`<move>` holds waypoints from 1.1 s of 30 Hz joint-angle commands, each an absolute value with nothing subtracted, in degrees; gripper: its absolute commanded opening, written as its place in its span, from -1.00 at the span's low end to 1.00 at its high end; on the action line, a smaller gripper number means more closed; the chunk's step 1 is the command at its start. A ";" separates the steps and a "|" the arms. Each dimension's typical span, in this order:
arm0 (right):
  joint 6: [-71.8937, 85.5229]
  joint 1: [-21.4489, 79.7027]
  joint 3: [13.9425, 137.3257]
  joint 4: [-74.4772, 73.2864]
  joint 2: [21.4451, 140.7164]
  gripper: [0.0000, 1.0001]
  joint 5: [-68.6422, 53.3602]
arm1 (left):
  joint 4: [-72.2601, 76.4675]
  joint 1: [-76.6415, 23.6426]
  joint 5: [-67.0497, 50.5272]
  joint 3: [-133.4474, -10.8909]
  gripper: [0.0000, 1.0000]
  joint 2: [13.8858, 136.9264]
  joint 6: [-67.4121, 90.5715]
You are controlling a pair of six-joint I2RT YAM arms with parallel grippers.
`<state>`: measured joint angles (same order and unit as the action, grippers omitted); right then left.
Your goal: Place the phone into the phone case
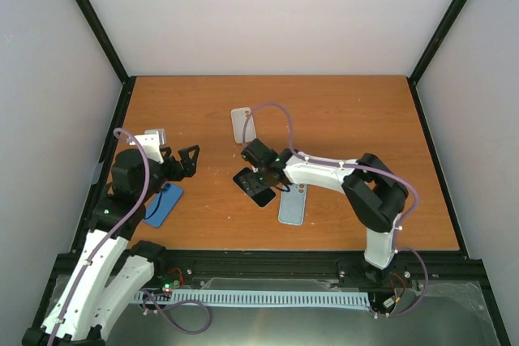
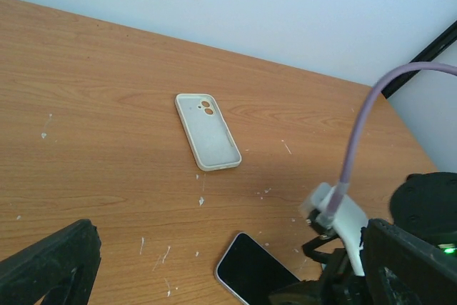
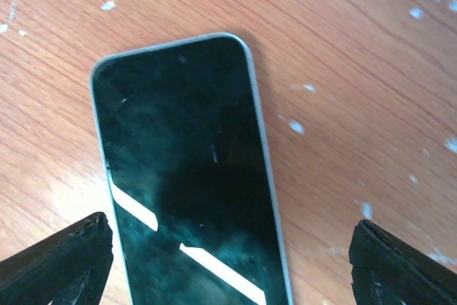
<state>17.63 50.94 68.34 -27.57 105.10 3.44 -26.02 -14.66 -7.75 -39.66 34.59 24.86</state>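
No text, label, brand or number can be read in any view. The phone (image 3: 186, 176) screen shows only glare.

Your right arm (image 1: 365, 192) reaches from its base at 5 o'clock toward the centre of the worktop (image 1: 357, 111), elbow folded and wrist tipped down, the right gripper (image 1: 258, 176) low with jaws spread wide. Your left arm (image 1: 122, 192) sits hunched at 8 o'clock, the left gripper (image 1: 189, 160) pointing toward 3 o'clock, jaws parted.
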 commanded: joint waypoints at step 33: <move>12.67 54.23 68.47 -26.84 113.03 0.64 6.32 | -27.92 -14.94 -7.25 -40.06 0.99 35.43 31.85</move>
<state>13.19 53.78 71.18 -24.91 112.71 5.61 -27.68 -14.63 -5.43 -39.68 35.51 28.03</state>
